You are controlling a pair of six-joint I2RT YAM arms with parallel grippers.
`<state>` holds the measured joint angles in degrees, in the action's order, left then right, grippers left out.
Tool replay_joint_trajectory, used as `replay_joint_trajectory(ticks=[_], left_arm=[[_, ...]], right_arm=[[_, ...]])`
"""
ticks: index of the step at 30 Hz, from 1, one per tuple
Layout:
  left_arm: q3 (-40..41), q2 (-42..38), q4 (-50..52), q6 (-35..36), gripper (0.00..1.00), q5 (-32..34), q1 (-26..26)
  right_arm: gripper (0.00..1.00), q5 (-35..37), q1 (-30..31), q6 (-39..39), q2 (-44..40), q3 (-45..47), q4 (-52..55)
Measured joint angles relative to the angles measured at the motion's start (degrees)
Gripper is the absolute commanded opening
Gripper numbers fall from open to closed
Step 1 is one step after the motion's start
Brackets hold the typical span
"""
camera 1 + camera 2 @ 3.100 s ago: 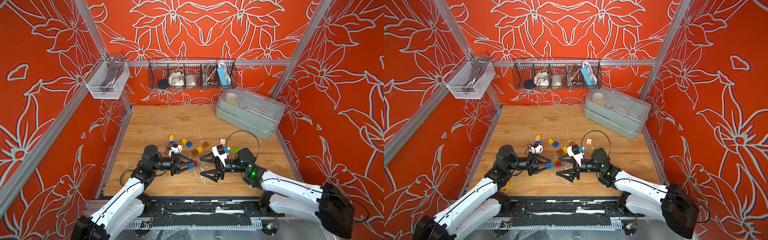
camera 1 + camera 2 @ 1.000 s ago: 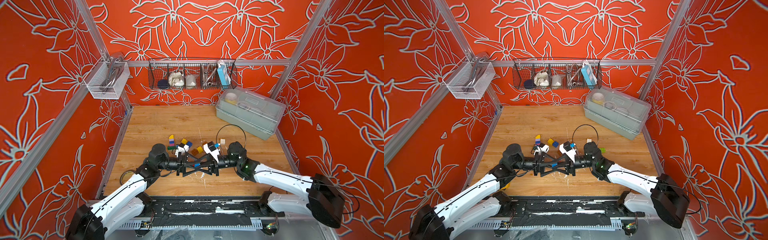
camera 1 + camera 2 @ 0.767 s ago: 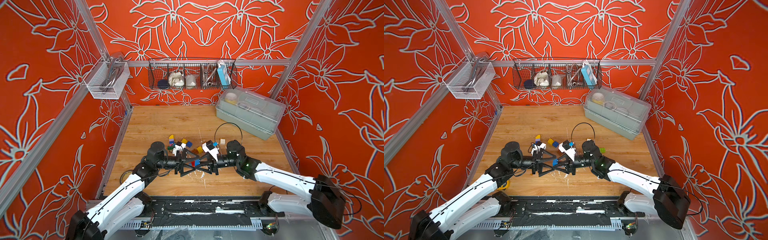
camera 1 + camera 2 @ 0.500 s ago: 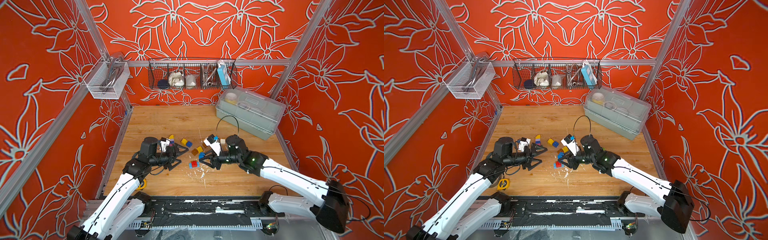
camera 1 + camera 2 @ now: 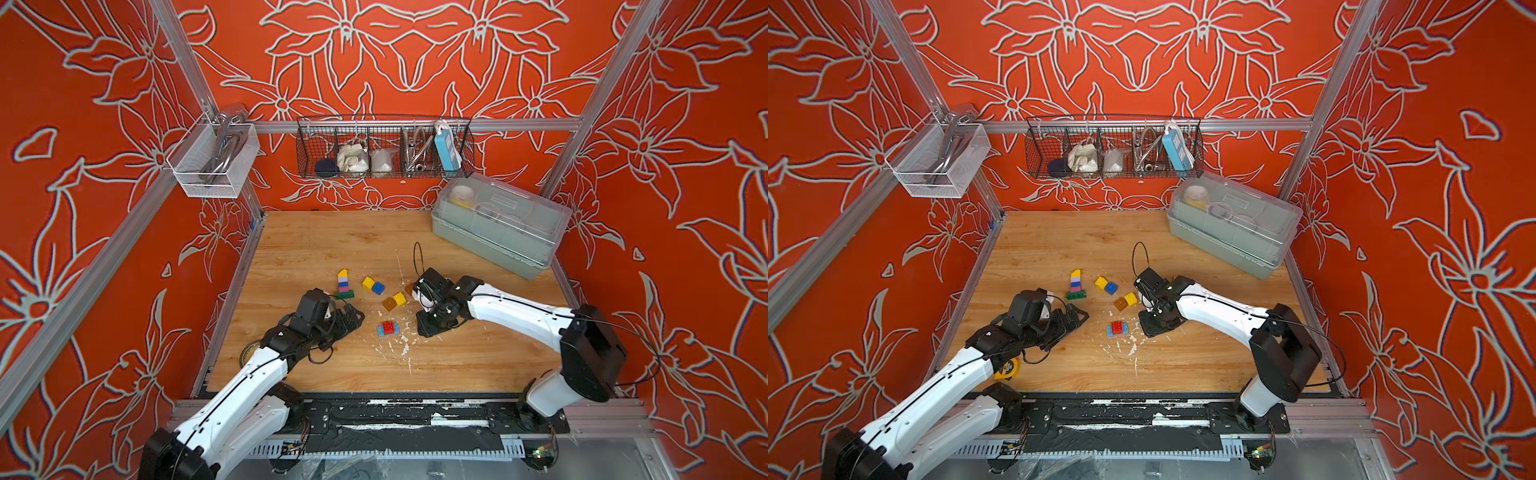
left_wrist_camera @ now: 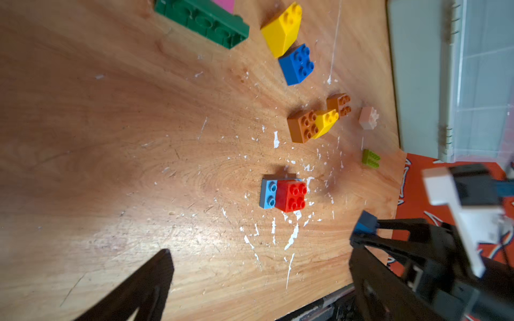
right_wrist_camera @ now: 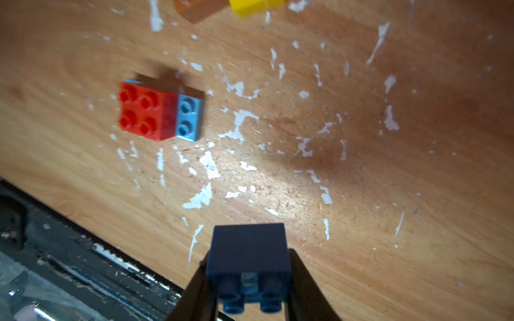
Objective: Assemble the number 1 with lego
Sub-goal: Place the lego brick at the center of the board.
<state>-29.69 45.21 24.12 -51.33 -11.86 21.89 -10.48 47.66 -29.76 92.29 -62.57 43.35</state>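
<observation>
A red lego brick [image 5: 388, 327] [image 5: 1118, 328] sits on a light blue flat one [image 6: 267, 194] and lies free on the table between the arms. My right gripper [image 5: 426, 330] [image 7: 249, 266] is shut on a dark blue brick [image 7: 249, 250], low over the table just right of that pair. The left wrist view shows the same blue brick [image 6: 365, 223] at the right gripper's tip. My left gripper [image 5: 353, 321] [image 6: 258, 266] is wide open and empty, left of the pair. Further back lie a yellow-lilac-pink stack on a dark green base [image 5: 343, 286] and loose yellow, blue and brown bricks [image 5: 395, 300].
White flecks [image 5: 403, 345] litter the wood near the pair. A lidded grey storage box [image 5: 498, 232] stands at the back right. A yellow tape measure [image 5: 1007, 368] lies under the left arm. A lime brick [image 6: 370, 159] and a pale one [image 6: 368, 118] lie towards the box.
The two grippers met in the middle a second ago and have since drawn apart. The left one opened and backed off left, leaving the red-and-light-blue pair on the table. The right one took the blue brick from it.
</observation>
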Motion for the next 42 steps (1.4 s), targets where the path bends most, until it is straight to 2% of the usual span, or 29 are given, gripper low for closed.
replay_joint_trajectory(ticks=[5, 11, 19, 24, 28, 36, 42], left_arm=[[0.1, -5.8, -2.4, -0.3, 0.99, 2.4, 0.3], [0.9, -5.3, -3.7, -1.6, 0.99, 3.3, 0.3], [1.0, -4.4, -3.9, -2.1, 0.99, 3.3, 0.3], [1.7, -4.4, -4.5, -2.6, 0.99, 3.2, 0.3], [2.3, -4.5, -5.0, -2.7, 0.99, 3.2, 0.3], [2.5, -5.2, -5.4, -2.7, 0.99, 3.2, 0.3], [2.5, -5.3, -5.4, -2.8, 0.99, 3.1, 0.3]], right_arm=[[0.03, 1.9, 0.0, -3.8, 5.4, 0.0, -0.2], [0.13, 2.1, 0.0, -5.8, 9.5, -1.0, -1.5], [0.46, 2.1, 0.0, -7.1, 10.8, -2.6, -1.9], [0.56, 2.6, 0.0, -7.9, 10.7, -2.6, -2.1], [0.57, 3.3, 0.2, -8.3, 10.1, -2.6, -1.9], [0.48, 4.5, 0.3, -7.2, 8.6, -3.6, -0.9], [0.48, 4.5, 0.6, -6.6, 8.6, -4.4, -0.2]])
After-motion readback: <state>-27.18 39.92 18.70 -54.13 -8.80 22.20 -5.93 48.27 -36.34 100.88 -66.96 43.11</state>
